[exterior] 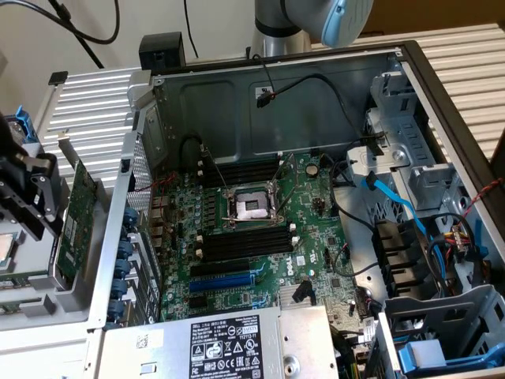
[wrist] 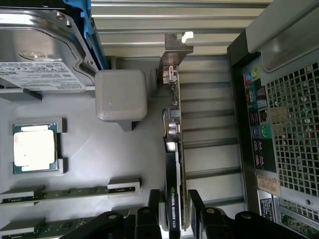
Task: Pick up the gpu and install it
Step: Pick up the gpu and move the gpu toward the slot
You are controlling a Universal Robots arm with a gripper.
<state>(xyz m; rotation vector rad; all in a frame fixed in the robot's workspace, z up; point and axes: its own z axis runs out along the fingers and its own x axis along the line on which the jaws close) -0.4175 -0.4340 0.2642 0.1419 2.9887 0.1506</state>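
Held fingers straddling the thin green-and-black gpu card (wrist: 173,164), gripper (wrist: 172,219) not visibly clamped, needing square centring on its edge.

My fingers (wrist: 172,211) straddle the gpu (wrist: 173,149), which stands on edge. Beside the gpu, the grey block (wrist: 121,94) crowds one face; the computer case (wrist: 279,124) walls the other, a ribbed open strip between.

Green gpu (wrist: 175,164) with black shroud, silver bracket; green motherboard (exterior: 260,229).
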